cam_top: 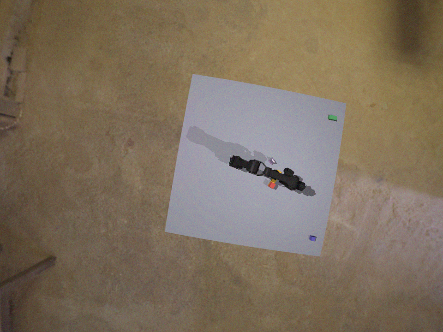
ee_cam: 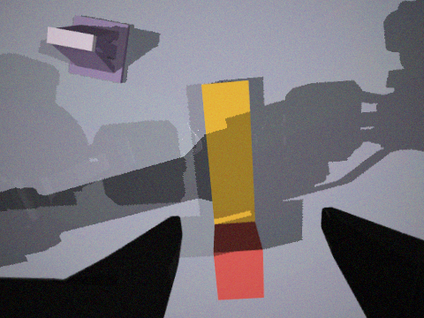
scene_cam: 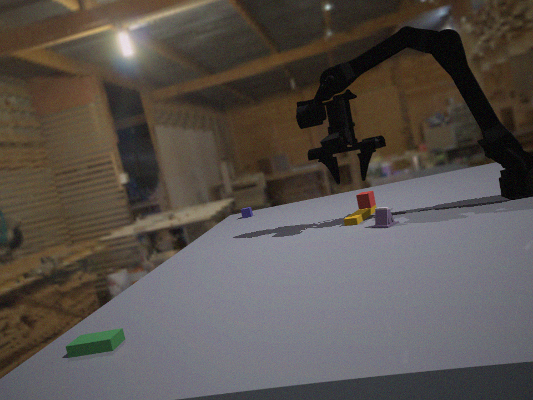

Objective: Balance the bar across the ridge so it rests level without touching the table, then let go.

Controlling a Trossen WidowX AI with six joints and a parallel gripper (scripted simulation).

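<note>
A yellow bar [ee_cam: 230, 150] with a red block [ee_cam: 238, 261] at one end is lying flat on the grey table, running vertically through the centre of the wrist view, red end toward the bottom edge. The purple ridge [ee_cam: 94, 49], a small wedge on a square base with a pale flat top, is standing apart in the upper left. In the exterior view, bar [scene_cam: 359, 215] and ridge [scene_cam: 383, 216] are sitting just beside each other right of centre.
</note>
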